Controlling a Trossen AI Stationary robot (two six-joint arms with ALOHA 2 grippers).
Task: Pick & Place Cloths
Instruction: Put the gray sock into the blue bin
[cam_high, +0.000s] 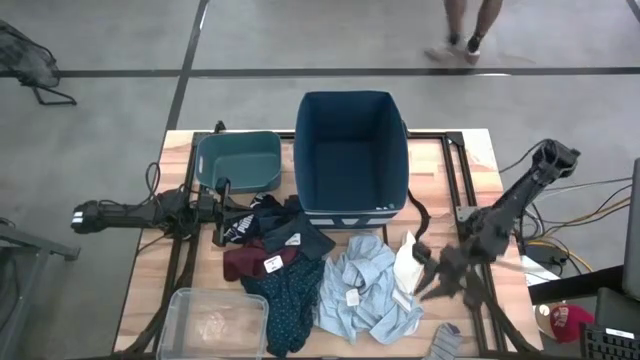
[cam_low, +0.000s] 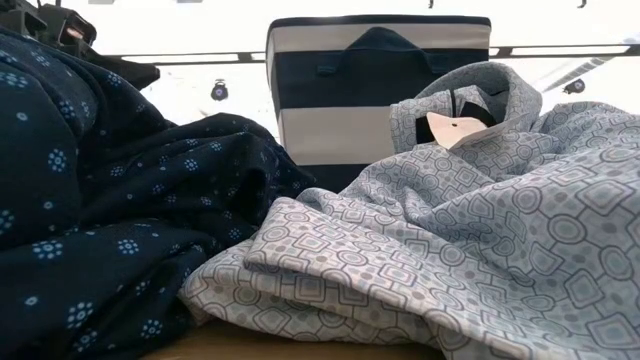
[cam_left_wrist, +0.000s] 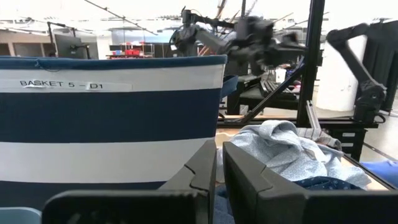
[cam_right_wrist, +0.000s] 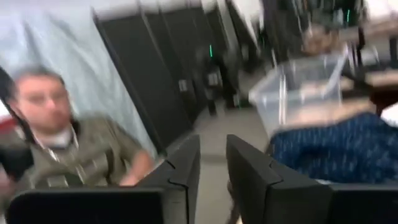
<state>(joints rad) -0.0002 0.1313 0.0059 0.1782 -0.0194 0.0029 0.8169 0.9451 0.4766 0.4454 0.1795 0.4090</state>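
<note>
Right now the right gripper (cam_high: 436, 277) hangs beside the white cloth (cam_high: 405, 268), fingers slightly parted, holding nothing. The cloths lie heaped before the navy bin (cam_high: 351, 150). Next: drop, pinch one. The left gripper (cam_high: 222, 213) waits, pressed together.

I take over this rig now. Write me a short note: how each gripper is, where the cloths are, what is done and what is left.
Left gripper: low by the teal bin, fingers nearly shut, nothing seen between them.
Right gripper: raised at the right of the pile, beside the white cloth; fingers slightly apart, holding nothing.
Cloths: all on the table in front of the navy striped bin: black cloth, maroon cloth, navy dotted cloth, pale blue-grey cloth.
Done: no cloth shows in the navy or teal bin.
Left: the whole pile.
</note>
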